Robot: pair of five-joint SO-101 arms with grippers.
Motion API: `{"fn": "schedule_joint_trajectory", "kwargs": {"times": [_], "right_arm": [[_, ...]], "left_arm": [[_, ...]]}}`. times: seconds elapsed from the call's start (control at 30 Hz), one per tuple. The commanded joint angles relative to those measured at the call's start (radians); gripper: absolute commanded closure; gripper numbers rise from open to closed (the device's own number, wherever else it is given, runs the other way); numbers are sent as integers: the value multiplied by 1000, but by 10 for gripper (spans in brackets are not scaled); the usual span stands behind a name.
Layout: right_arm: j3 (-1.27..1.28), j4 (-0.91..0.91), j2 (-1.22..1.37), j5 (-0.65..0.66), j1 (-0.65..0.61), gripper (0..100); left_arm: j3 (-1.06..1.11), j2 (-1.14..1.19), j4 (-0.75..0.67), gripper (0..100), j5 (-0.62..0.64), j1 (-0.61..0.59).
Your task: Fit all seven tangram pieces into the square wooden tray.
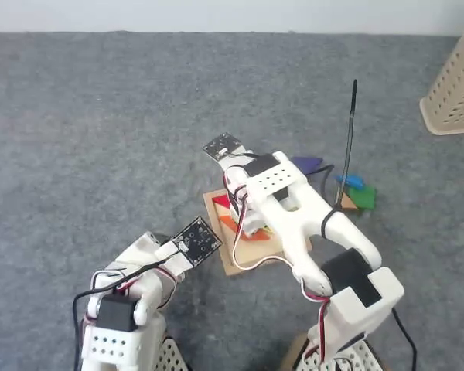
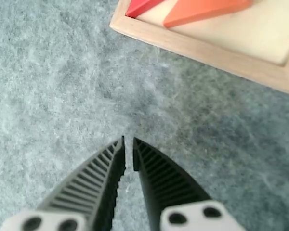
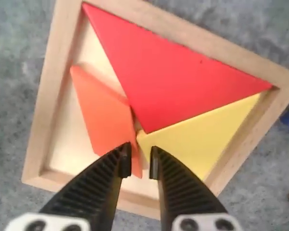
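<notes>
Across the grey carpeted table [image 1: 100, 116], two white arms come in from the near edge. Right arm [image 1: 325, 232] stretches out over the square wooden tray [image 3: 43, 110]; left arm [image 1: 131, 297] sits folded, near the tray's corner. Beige perforated container [image 1: 456, 81] stands at the far right edge, well apart from everything else.

Tray lies mid-table, mostly hidden under the right arm in the high view. It holds three pieces. Large red triangle [image 3: 173, 82] sits flat against one rim side. Yellow triangle [image 3: 202, 134] is beside it, edges touching. Orange piece [image 3: 103, 115] lies on the other side of the red one, looks slightly tilted, with bare tray floor around it.

Right gripper [image 3: 138, 150] is over the tray, fingers nearly together, pinching the pointed corner of the orange piece.

Left gripper [image 2: 128, 140] hangs over bare carpet just beside the tray rim, fingers closed to a thin slit, holding nothing.

Loose pieces lie on the carpet on the tray's far right side: purple piece [image 1: 308, 164], blue piece [image 1: 354, 182], green piece [image 1: 365, 199], tan piece [image 1: 345, 203]. Blue, green and tan are bunched together; whether they touch, can't tell.
</notes>
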Motion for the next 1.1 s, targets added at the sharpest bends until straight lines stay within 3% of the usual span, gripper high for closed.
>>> {"fn": "schedule_joint_trajectory", "kwargs": {"times": [0.0,0.4,0.73,1.07], "right_arm": [[6,-54,-15,9,-4,996],[358,-323,-318,2,-10,992],[365,-328,-285,3,-139,992],[276,-334,-269,37,-139,992]], "left_arm": [[-10,-17,5,973,-11,-3],[-10,-17,5,973,-11,-3],[-10,-17,5,973,-11,-3],[-10,-17,5,973,-11,-2]]}}
